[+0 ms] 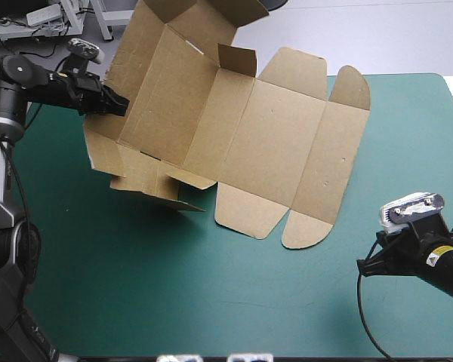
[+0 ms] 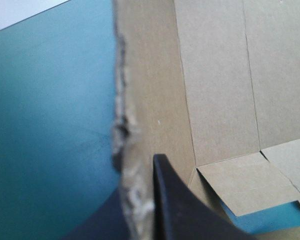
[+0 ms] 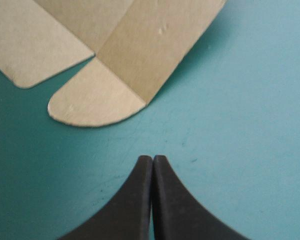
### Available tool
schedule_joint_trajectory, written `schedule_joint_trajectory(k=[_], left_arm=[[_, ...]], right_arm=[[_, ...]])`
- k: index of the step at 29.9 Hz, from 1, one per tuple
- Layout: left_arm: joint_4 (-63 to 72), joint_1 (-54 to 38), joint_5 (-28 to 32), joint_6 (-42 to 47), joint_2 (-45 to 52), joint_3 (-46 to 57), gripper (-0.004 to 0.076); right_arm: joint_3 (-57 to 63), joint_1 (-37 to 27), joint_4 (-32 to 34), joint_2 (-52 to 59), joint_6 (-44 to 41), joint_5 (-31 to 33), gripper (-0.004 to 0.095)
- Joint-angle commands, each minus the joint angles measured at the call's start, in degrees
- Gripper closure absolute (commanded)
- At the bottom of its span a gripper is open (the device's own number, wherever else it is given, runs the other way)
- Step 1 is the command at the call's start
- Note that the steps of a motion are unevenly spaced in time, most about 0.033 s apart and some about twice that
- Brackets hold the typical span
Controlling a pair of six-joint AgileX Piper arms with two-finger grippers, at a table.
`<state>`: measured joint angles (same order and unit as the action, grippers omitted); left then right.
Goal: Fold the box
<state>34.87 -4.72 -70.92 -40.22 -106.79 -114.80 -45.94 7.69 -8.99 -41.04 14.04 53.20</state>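
At the near right of the table you have the right gripper: its black fingers are pressed together into a single point, holding nothing, over the bare teal-green cover. Ahead of it, apart from the tips, one rounded flap lies flat on the cover, and a second rounded flap lies just beside it. Both belong to the box, a cut sheet of brown board spread across the middle of the table. Its right half lies flat, with rounded flaps along the near and far edges. Its left half is lifted off the cover and tilts up toward the far left. There, at the far left, you have the left gripper, clamped on the raised left edge of the board. In the left wrist view one black finger lies against the inner face and the ragged cut edge runs between the pair. Farthest off, the raised panels reach past the table's far edge, and a small tab stands upright at the fold.
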Motion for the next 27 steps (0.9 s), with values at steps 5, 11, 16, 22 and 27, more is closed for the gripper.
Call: schedule_joint_trajectory(k=[5,11,16,22,27], left_arm=[[-7.48,12.6,-2.63,-6.52,3.4,-2.13,0.0727],[-12.9,21.56,-2.63,-9.05,3.53,-2.13,0.0725],[-16.02,28.33,-2.63,-10.92,3.53,-2.13,0.0726],[-24.23,34.26,-2.59,-11.91,6.95,2.38,0.0726],[-26.72,36.56,3.11,-9.64,13.82,9.5,0.0726]], right_arm=[[-7.58,-0.03,-0.25,0.06,2.04,-6.56,0.0932],[-9.12,-0.03,0.37,-0.04,2.45,-10.51,0.0932],[-9.4,-0.03,0.37,-0.04,2.45,-15.45,0.0933],[-9.45,-0.03,3.6,-0.14,1.77,-19.98,0.0932],[-9.83,-0.03,4.81,-0.73,0.91,-21.99,0.0932]])
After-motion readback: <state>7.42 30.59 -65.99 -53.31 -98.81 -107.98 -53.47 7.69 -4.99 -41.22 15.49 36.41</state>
